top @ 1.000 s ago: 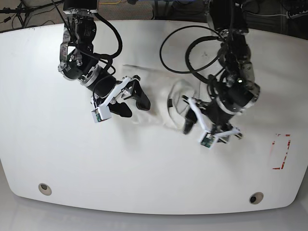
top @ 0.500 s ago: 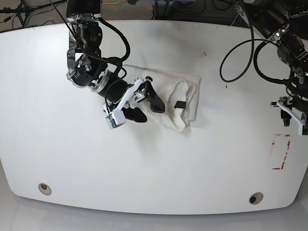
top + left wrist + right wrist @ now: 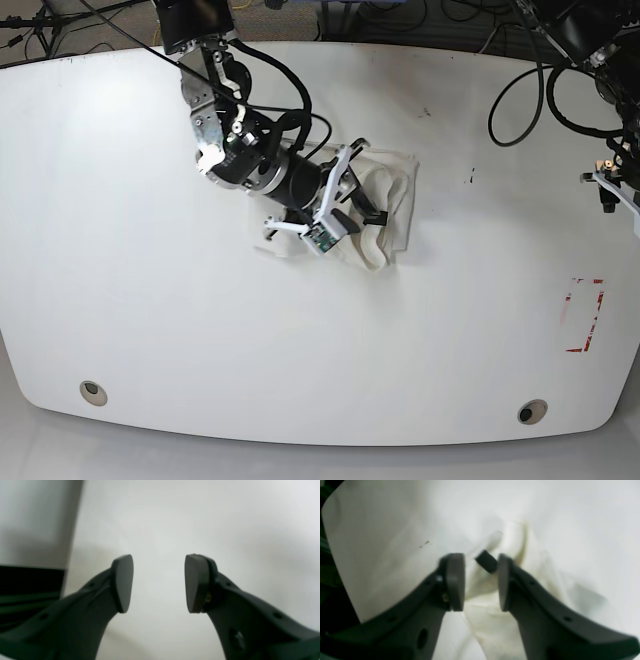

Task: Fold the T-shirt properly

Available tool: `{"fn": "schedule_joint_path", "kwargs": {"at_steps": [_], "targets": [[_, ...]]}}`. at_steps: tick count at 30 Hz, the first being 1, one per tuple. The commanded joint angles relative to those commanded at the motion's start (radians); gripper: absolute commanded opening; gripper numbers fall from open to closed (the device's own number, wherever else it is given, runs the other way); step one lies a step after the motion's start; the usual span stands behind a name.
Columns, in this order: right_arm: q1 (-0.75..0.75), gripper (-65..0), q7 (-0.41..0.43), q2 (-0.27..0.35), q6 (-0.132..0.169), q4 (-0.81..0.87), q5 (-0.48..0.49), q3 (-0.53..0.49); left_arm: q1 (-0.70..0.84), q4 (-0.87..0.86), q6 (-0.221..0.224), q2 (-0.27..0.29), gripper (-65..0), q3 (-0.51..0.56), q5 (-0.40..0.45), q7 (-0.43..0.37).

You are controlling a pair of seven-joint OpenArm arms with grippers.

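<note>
Soft, rumpled white T-shirt [image 3: 390,205] lies under the right gripper [image 3: 480,582], jaws apart; left gripper [image 3: 158,582] jaws apart too.

soft creased white cloth t-shirt [image 3: 545,562]; smooth matt tabletop [image 3: 200,330]; matt black plastic right gripper [image 3: 480,582].

- Right arm reaches in from the upper left of the base view, wrist angled down, right gripper [image 3: 480,582] with jaws parted.
- Left gripper [image 3: 160,583] has its jaws spread wide; its arm sits at the far right edge.
</note>
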Motion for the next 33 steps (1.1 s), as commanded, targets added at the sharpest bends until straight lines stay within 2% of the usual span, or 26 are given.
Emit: {"fn": "schedule_joint_path", "kwargs": {"at_steps": [5,12,16,20,26,30,33], "targets": [[0.0,-47.1,0.009,-0.006,0.0,-0.097,-0.023,-0.04,0.025,0.002,0.0,0.0,-34.3,0.0,0.0,-0.02],[0.005,-47.1,0.066,-0.057,0.005,-0.247,-0.032,-0.06,0.028,0.002,0.0,0.0,-34.3,-0.003,0.0,-0.02],[0.009,-47.1,0.078,-0.077,0.0,-0.284,-0.034,-0.14,0.028,0.002,0.0,0.0,-34.3,-0.003,0.0,-0.02],[0.011,-47.1,0.078,-0.098,0.0,-0.282,-0.034,-0.183,0.028,0.002,0.0,0.0,-34.3,0.0,0.0,-0.02],[0.011,-47.1,0.075,-0.115,-0.002,-0.255,-0.034,-0.187,0.028,0.002,0.0,0.002,-34.3,0.006,0.0,-0.02],[0.003,-47.1,0.074,-0.098,-0.002,-0.161,-0.034,-0.186,0.028,0.003,0.0,0.002,-34.3,0.052,0.0,-0.02],[-0.009,-47.1,0.074,-0.044,-0.002,-0.032,-0.023,-0.184,0.028,0.041,0.0,0.006,-34.3,0.114,0.0,-0.02]]}}
